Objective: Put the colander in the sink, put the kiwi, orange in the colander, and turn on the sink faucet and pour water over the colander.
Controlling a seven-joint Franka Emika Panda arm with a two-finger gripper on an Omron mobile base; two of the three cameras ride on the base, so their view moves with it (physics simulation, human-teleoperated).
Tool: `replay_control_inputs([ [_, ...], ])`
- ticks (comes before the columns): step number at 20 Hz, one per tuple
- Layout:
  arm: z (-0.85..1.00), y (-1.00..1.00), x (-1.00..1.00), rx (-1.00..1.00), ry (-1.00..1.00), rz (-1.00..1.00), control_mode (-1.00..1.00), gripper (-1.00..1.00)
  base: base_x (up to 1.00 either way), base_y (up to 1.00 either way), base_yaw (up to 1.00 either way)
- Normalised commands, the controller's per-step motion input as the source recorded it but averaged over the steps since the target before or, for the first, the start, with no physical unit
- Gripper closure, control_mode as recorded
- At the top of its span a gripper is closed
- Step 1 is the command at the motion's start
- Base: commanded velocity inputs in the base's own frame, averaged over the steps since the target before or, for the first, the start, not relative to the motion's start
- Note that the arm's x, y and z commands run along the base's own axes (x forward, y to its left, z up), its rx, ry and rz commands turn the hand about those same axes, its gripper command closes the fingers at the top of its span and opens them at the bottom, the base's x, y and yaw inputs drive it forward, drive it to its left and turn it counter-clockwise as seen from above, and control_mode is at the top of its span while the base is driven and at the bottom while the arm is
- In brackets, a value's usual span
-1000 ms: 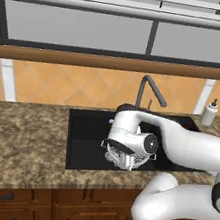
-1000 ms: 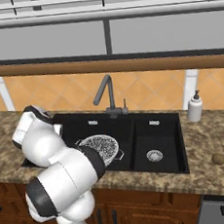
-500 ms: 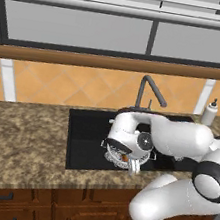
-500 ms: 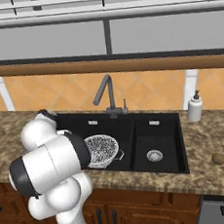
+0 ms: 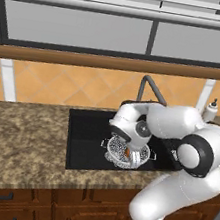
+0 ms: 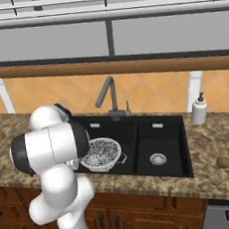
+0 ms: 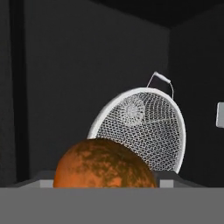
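A: The arm is bent over the sink (image 5: pixel 83 143) as it was a second ago, and now its hand is right above the colander (image 5: pixel 125 152). The colander sits in the big basin like before.

B: What about the tool (image 5: pixel 133 159)?

A: Its jaws are pinching the orange (image 5: pixel 124 149). They are spread just as wide as the fruit. In the hand view the orange (image 7: pixel 105 164) is big and close at the bottom, with the colander (image 7: pixel 144 131) behind it.

B: Do the other views add something?

A: In the right base view I see the kiwi (image 6: pixel 223 162) on the bench (image 6: pixel 218 175), far right of the sink (image 6: pixel 158 132). The sink faucet (image 6: pixel 109 97) stands behind the basins, and a white soap bottle (image 6: pixel 199 110) is near the right edge. In that view the arm covers the tool.
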Motion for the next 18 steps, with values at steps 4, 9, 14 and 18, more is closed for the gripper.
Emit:
replay_control_inputs([
  [4,0.01,-0.17,0.46,-0.20,0.14,-0.08,-1.00,1.00,0.00,0.00,0.00],
  [9,-0.08,-0.37,0.32,-0.03,0.14,-0.03,-1.00,1.00,0.00,0.00,0.00],
  [14,-0.13,-0.24,0.53,-0.01,0.13,-0.03,-1.00,1.00,0.00,0.00,0.00],
  [18,-0.31,-0.02,0.61,-0.11,0.09,0.00,-1.00,1.00,0.00,0.00,0.00],
])
